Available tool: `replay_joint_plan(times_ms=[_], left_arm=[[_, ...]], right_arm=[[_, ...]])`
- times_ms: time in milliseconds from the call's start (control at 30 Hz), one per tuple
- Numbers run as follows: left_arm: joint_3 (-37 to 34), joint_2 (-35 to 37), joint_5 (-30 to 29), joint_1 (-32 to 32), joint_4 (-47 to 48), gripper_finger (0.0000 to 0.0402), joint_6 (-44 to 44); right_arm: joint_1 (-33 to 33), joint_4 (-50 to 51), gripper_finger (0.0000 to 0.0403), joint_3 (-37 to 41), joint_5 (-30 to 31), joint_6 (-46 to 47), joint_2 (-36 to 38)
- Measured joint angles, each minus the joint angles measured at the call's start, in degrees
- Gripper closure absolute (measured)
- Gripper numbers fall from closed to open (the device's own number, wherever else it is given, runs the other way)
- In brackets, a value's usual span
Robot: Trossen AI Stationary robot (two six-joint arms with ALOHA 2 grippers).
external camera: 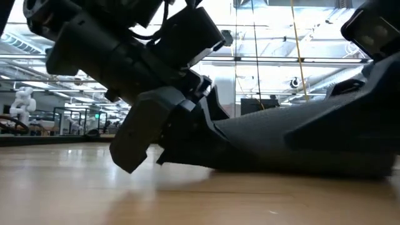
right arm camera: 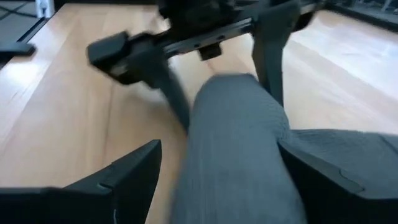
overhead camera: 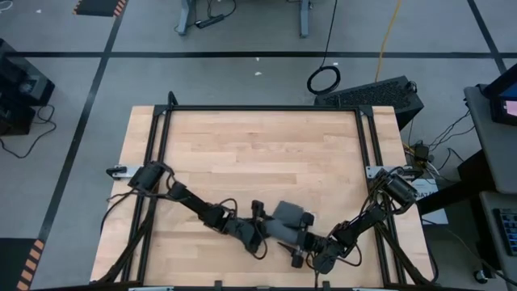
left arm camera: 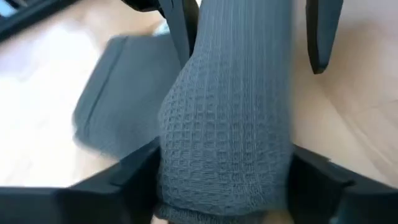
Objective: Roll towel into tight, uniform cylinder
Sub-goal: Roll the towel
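Towel [overhead camera: 288, 220] sits near the front edge of the bench [overhead camera: 258, 145], about mid-width, already bunched into a fat roll with a flat flap trailing off one side.

Handling, my read: soft waffle-weave cloth, light, no stiffness, compresses easily and likely springs loose if let go. Not fragile, not slippery; the weave should give the pads decent bite. Best hold is across the roll's body near each end, squeezing evenly so the cylinder stays uniform. Grabbing the loose flap would probably just unwind it.

Left pincer [left arm camera: 224, 155] straddles one end of the roll, fingers wide either side of it, cloth filling the gap. Jaws read spread, not clamped; can't tell if the pads actually touch.

Right pincer [right arm camera: 217, 174] comes at the roll from the opposite end, same story: fingers spread, roll running between them, no clear squeeze.

Both pincers face each other along the roll's axis, close together.
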State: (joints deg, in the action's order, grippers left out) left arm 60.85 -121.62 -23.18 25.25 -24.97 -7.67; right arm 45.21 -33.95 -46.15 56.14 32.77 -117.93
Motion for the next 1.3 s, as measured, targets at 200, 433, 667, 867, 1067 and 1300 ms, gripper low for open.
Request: replay_joint_plan(times_ms=[200,433,667,867,1067,1300], left_arm=[[0.1,0.1,2.6,-0.9,-0.6,0.0256,-0.6],[0.1,2.1,2.6,-0.5,2.3,0.0323,-0.2],[0.1,2.4,2.3,-0.4,4.7,0.0311,-0.2],[0.1,2.4,2.7,-0.4,4.8,0.0313,-0.2],[0.1,2.6,2.8,0.3,5.2,0.0314,-0.2],[0.1,6.5,-5.9,4.8,18.3,0.0314,9.1]], right_arm=[[0.5,0.0,0.0106,0.1,0.0,-4.5,0.3],[3.5,3.4,0.0106,0.1,0.4,-11.7,7.2],[9.1,28.9,0.0107,-0.1,4.6,9.1,17.2],[10.1,48.5,0.0167,0.0,8.3,40.6,15.2],[7.7,38.9,0.0299,0.0,8.2,39.4,7.7],[1.2,13.9,0.0394,-0.1,4.3,16.9,-0.9]])
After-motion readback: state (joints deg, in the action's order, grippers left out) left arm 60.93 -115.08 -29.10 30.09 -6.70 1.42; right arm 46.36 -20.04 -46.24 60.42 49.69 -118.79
